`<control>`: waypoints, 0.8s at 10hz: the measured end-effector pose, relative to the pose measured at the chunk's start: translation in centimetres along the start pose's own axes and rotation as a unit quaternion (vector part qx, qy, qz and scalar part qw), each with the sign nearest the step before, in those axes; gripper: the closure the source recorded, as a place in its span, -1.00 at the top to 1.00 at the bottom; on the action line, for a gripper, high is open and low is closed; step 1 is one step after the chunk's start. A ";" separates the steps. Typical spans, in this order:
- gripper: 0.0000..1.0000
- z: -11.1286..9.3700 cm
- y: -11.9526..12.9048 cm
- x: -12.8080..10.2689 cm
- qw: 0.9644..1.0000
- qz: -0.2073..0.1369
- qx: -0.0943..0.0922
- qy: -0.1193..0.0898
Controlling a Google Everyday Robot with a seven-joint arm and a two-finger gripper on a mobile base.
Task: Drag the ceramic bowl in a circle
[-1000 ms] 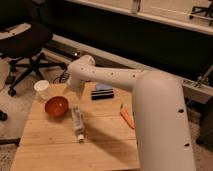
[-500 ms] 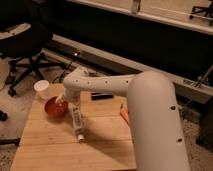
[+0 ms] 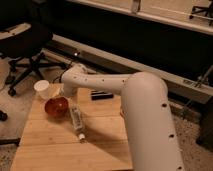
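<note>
The ceramic bowl sits on the left part of the wooden table, with the gripper at its far rim.
A white cup stands just behind-left of the bowl; whether the gripper is holding anything, I cannot tell; a clear bottle lies just right of the bowl.

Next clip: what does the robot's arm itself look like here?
The arm is smooth, glossy white, built of thick rounded segments with small dark dots along the shell. No cables show. Its gripper sits at the far end, beside the ceramic bowl.
</note>
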 end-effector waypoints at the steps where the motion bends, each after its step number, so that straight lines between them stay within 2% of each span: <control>1: 0.57 0.6 0.2 -0.2 1.000 -0.006 -0.006 -0.005; 2: 0.45 1.1 0.5 -0.2 1.000 -0.010 -0.013 -0.008; 7: -0.59 2.6 1.2 0.7 0.999 -0.008 -0.036 -0.013; 8: -0.74 2.7 1.4 0.9 0.999 -0.005 -0.040 -0.011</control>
